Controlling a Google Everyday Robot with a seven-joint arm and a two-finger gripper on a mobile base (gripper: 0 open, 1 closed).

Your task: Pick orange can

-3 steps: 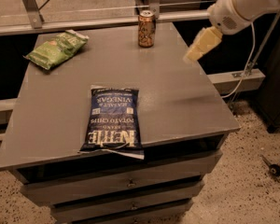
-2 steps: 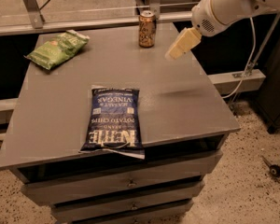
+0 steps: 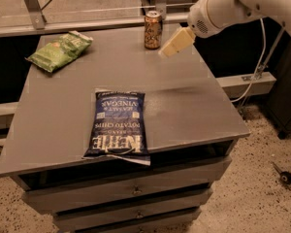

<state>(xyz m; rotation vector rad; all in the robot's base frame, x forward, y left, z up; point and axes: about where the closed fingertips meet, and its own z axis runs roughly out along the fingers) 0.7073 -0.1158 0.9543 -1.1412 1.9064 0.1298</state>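
Your small orange-brown metal drink can [image 3: 153, 29] stands upright at the far edge of the grey table [image 3: 194, 110]; the cream gripper [image 3: 176, 41] hovers just beside it, angled in for a side approach, whether spread or pressed together you cannot tell

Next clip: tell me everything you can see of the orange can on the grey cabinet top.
The orange can is a small cylindrical drink can, orange-brown with dark mottled print and a silvery metal top rim. It looks like thin metal, with no visible dents. It stands upright near the far edge of the table top, right of centre, resting only on that surface. The gripper hangs just to its right, a little nearer the camera, and appears not to touch it.
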